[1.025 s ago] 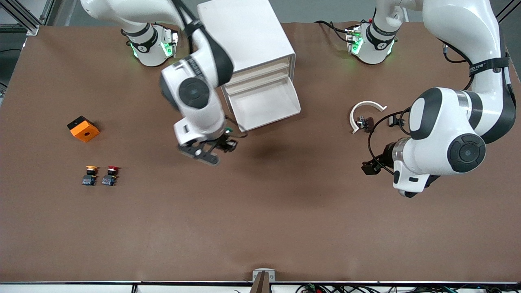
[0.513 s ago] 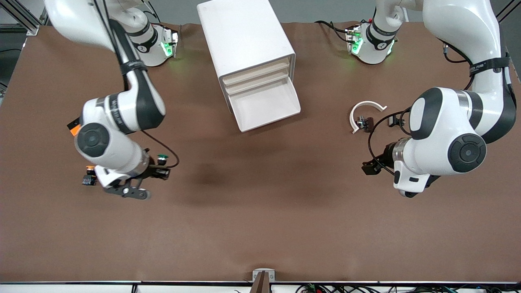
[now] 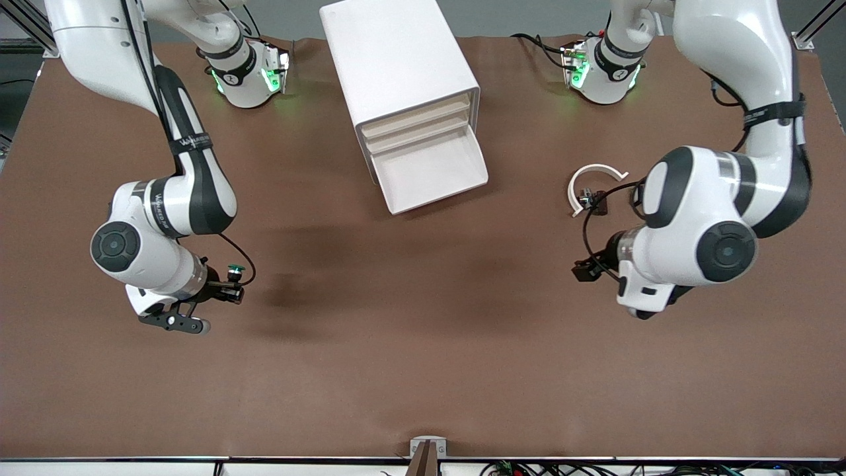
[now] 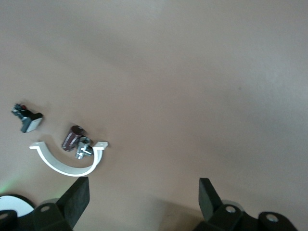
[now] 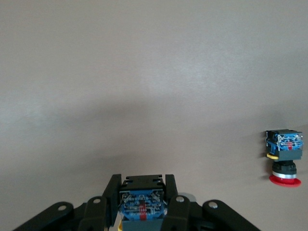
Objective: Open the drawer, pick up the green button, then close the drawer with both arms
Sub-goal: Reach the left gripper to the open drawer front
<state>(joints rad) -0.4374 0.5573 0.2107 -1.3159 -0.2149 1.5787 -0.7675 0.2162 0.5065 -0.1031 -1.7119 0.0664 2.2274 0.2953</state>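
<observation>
The button (image 3: 234, 269), green cap up, sits clenched in the jaws of the right gripper (image 3: 228, 291), which you see in the air over the desk (image 3: 423, 344) toward the right arm's end, well apart from the cabinet (image 3: 403, 79). In the right wrist view the same button (image 5: 142, 202) shows its black-and-blue body pinched between the two black fingers (image 5: 172, 211).

The drawer (image 3: 429, 173), lowest of the cabinet's stack, stands pulled out toward the front camera; you see only its bare white floor. The drawers above it are pushed in, their cream fronts flush with the cabinet's face.

The left gripper (image 3: 585, 271) hangs over the desk toward the left arm's end, and the left arm is moving. In the left wrist view its gripper (image 4: 144, 195) has the jaws released, spread wide with nothing between them.

Between the cabinet and the left arm lies a white curved clip (image 3: 591, 182) with a small dark part (image 3: 593, 198) and a screw touching inside its arc; the left wrist view also shows a small black-and-white part (image 4: 27, 118) just beside the clip.

A red-capped button (image 5: 284, 156) lies on its side on the desk near the right gripper, seen only in the right wrist view.

The desk is covered in a plain brown mat; both arm bases glow green along its edge on either side of the cabinet.
</observation>
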